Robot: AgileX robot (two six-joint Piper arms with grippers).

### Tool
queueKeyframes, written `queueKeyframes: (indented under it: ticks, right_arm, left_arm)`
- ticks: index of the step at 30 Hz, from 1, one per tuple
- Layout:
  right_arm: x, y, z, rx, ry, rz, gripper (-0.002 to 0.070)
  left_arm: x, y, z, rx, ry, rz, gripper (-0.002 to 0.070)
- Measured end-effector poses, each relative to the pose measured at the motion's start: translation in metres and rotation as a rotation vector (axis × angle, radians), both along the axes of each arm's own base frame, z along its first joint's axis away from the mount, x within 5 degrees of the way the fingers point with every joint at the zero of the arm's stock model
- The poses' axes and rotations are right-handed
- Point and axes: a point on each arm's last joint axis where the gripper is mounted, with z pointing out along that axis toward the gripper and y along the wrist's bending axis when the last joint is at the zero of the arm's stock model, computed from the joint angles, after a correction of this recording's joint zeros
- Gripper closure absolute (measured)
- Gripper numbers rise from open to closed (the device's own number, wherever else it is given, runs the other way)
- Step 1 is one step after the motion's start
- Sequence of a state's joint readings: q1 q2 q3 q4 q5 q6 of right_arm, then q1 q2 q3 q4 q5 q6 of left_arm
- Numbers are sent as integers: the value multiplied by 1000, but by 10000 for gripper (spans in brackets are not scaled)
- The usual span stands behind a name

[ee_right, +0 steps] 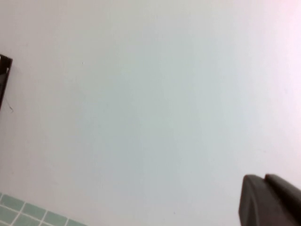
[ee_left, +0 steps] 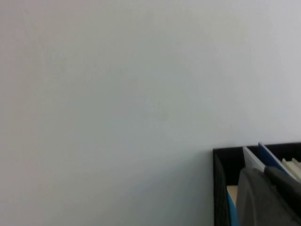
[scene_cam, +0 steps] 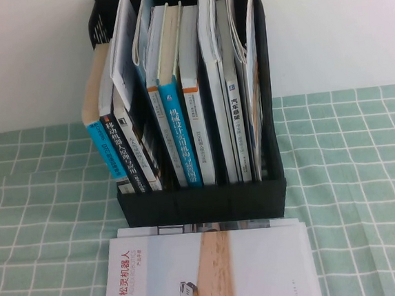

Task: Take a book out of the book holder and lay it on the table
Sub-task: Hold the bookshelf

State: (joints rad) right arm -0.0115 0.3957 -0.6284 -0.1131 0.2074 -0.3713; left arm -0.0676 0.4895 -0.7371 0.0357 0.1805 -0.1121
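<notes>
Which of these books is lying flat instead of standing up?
The white booklet with the red title and tan band lies flat on the table, before the book holder. At least one more lies flat beneath it; the others stand in the holder. Left gripper and right gripper face the wall.

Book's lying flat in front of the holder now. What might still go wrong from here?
1. The book lies close against the holder, so a sweeping arm may nudge either.
2. Books at the holder's left lean and may tip if bumped.
3. Neither the left gripper nor the right gripper shows in the high view, so clearance is unclear.
</notes>
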Motion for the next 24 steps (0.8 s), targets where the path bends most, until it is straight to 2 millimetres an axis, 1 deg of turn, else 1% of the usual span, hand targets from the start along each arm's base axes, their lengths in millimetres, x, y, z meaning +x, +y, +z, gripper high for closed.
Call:
queueKeyframes:
  ticks: [4, 6, 8, 10, 13, 19, 21, 24]
  right_arm:
    - [10, 1, 1, 12, 2, 10, 678]
    - [16, 1, -1, 10, 21, 18, 678]
    - [22, 2, -3, 1, 44, 28, 678]
    - [27, 4, -5, -8, 64, 45, 678]
    - [32, 8, -7, -18, 86, 74, 678]
    - [34, 13, -10, -15, 116, 121, 678]
    - [34, 14, -12, -15, 136, 127, 678]
    - [34, 15, -15, 6, 171, 139, 678]
  left_arm:
    - [29, -3, -4, -10, 92, -7, 678]
    - [46, -7, -10, -40, 153, -37, 678]
    - [60, -15, -17, -65, 207, -79, 678]
    - [72, -26, -23, -65, 231, -140, 678]
    - [87, -51, -29, -42, 235, -255, 678]
    - [106, -120, -37, 70, 261, -510, 678]
    - [115, -142, -41, 114, 278, -565, 678]
    - [129, -167, -46, 156, 301, -608, 678]
